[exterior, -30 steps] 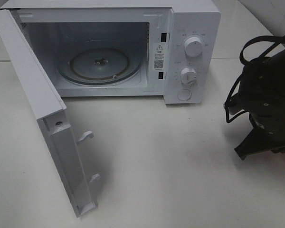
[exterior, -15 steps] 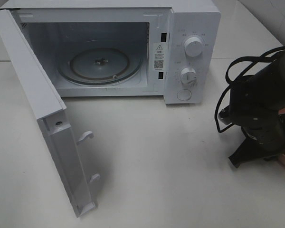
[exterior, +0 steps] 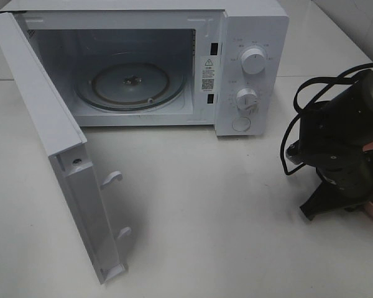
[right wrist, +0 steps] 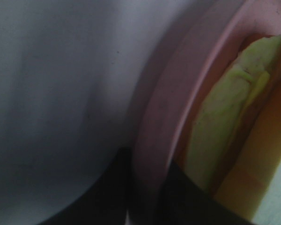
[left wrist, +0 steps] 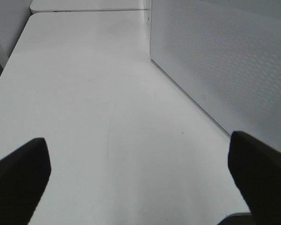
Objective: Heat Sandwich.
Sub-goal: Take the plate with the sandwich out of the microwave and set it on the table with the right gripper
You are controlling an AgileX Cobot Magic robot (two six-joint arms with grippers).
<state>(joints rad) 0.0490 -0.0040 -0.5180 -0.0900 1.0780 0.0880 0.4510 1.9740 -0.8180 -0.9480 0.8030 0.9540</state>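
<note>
The sandwich (right wrist: 225,136) sat on its pink plate (right wrist: 159,140) at the right edge of the worktop (exterior: 224,211), well apart from the microwave (exterior: 248,37), whose door (exterior: 50,136) stood swung wide with the glass turntable (exterior: 130,84) bare. From above you could see only a sliver of the plate's rim past the right arm; the sandwich itself was hidden there.

Your right gripper (right wrist: 147,187) was down at the plate, and in the wrist view its dark fingers (right wrist: 107,187) straddled the rim, 1 outside and 1 inside. Whether they had pinched the rim yet, you could not tell. Your left gripper (left wrist: 140,173) hung with its fingers spread wide over bare worktop beside the door, holding nothing.

Judge the sandwich as light, soft and loose: stacked bread with lettuce would crush or slide apart if squeezed. The plate looked stiff and smooth, so the rim was the place to take hold. Expect it to tip from a 1-sided grip, so keep it level and move slowly.
</note>
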